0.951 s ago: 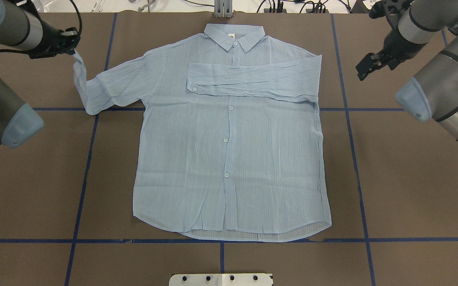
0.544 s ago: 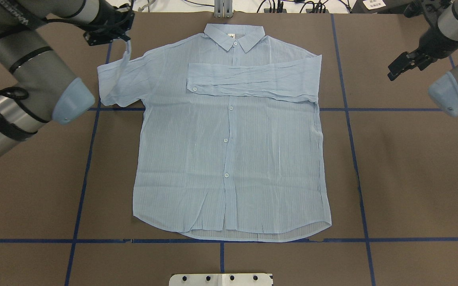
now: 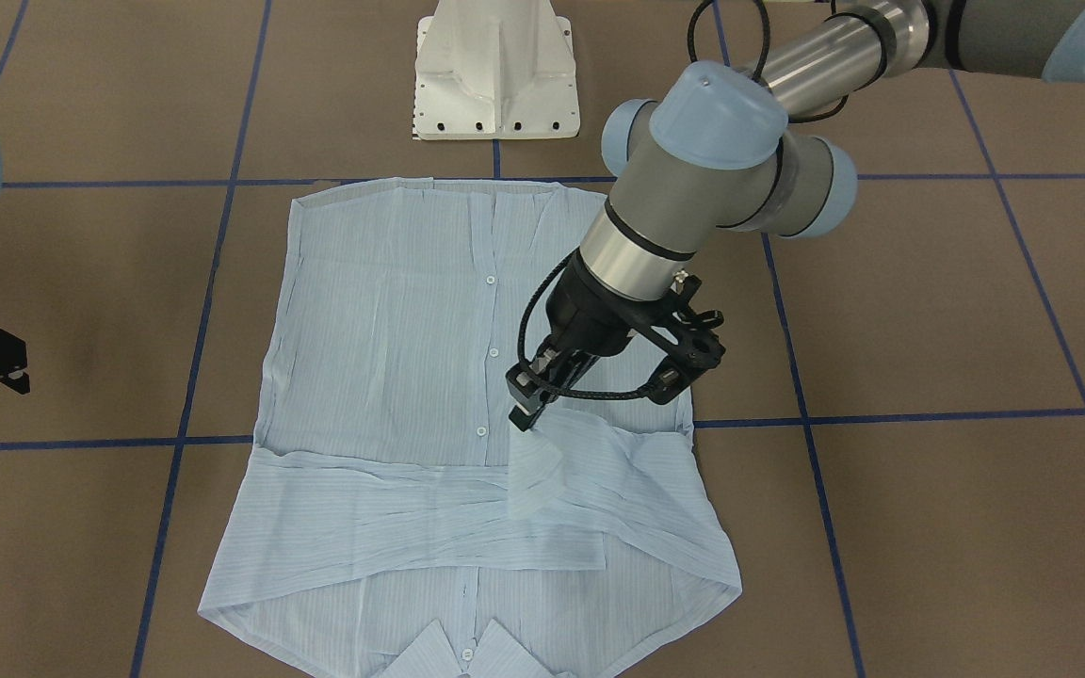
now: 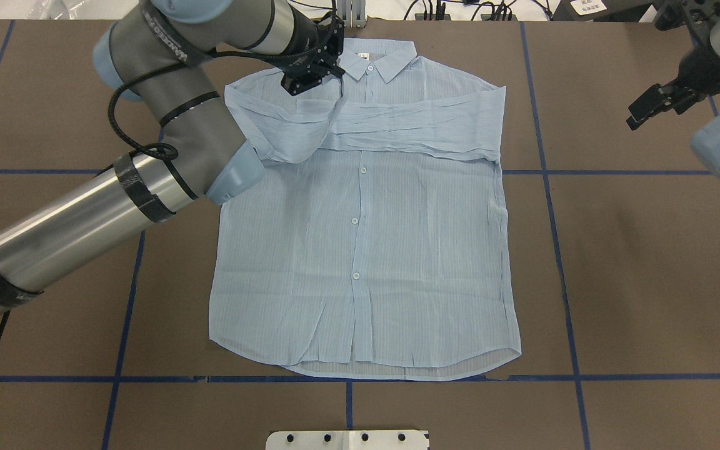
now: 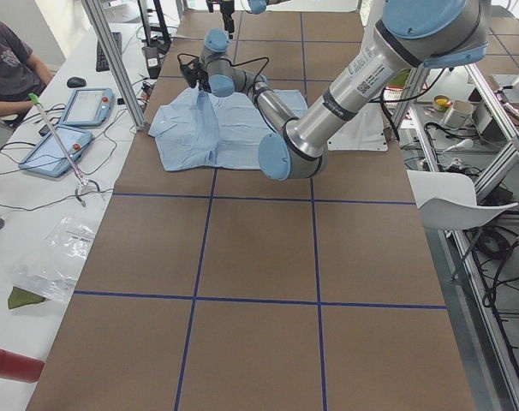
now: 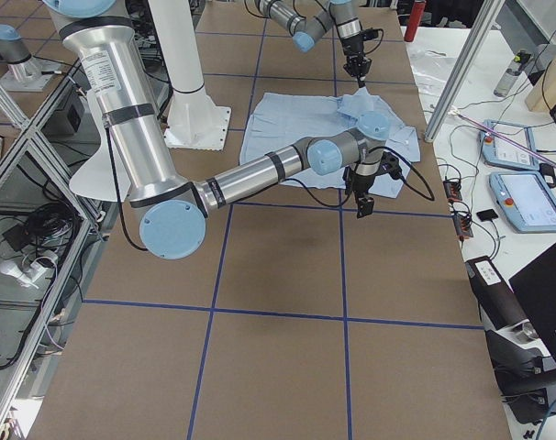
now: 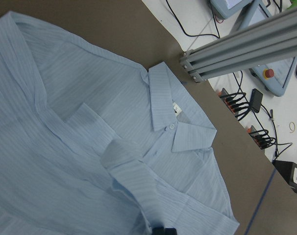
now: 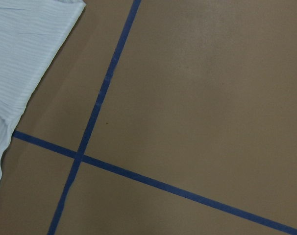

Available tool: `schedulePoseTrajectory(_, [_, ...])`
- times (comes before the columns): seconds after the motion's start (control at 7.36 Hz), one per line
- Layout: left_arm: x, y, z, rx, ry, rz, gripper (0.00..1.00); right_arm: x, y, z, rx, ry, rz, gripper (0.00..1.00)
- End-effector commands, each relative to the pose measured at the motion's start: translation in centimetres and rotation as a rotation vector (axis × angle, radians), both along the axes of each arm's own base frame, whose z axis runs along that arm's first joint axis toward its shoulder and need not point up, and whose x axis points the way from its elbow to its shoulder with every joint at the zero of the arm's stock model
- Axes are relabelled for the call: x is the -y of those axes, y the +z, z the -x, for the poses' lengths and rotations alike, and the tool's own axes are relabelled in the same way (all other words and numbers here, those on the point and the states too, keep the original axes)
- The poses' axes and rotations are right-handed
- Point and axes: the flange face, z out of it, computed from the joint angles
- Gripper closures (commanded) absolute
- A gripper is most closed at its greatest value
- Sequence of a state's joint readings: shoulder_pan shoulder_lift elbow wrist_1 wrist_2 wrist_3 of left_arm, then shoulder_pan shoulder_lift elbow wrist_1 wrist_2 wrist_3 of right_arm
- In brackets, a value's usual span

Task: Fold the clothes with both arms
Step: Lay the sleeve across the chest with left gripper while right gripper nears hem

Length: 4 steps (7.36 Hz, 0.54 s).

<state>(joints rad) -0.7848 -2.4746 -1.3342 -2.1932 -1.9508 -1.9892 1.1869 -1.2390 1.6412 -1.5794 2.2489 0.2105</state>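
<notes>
The pale blue shirt (image 4: 360, 250) lies flat and buttoned on the brown table, collar (image 4: 369, 59) at the far edge. Its right sleeve (image 4: 422, 125) is folded across the chest. My left gripper (image 4: 334, 80) hovers just below the collar, shut on the cuff of the left sleeve (image 4: 285, 128), which is drawn over the chest. In the front-facing view the left gripper (image 3: 527, 417) pinches the cuff (image 3: 536, 471), which hangs beneath it. My right gripper (image 4: 650, 107) is off the shirt at the far right, open and holding nothing.
Blue tape lines (image 4: 547, 172) cross the brown table. The white pedestal base (image 3: 495, 71) stands at the near edge, close to the hem. An aluminium post (image 4: 350, 12) and cables sit beyond the collar. A seated person (image 5: 7, 68) and tablets (image 5: 88, 107) are off the table.
My left gripper has carried the left sleeve's cuff from left of the shirt rightward over the chest near the collar. The right gripper has drawn back further to the right.
</notes>
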Motion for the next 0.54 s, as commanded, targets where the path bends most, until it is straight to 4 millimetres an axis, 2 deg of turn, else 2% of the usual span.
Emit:
schedulePoseTrajectory(0.0, [-1.8, 1.6, -4.7, -0.055, 0.041, 0.002, 1.00, -0.1, 0.3, -0.1, -0.005, 0.001, 0.004, 0.00])
schedulePoseTrajectory(0.27, [-4.8, 2.4, -9.3, -0.043, 0.041, -0.005, 1.00, 0.3, 1.4, 0.1, -0.012, 0.002, 0.019, 0.00])
schedulePoseTrajectory(0.41, [-5.6, 0.6, -10.5, -0.066, 0.043, 0.009, 1.00, 0.4, 2.0, 0.1, -0.015, 0.001, 0.025, 0.00])
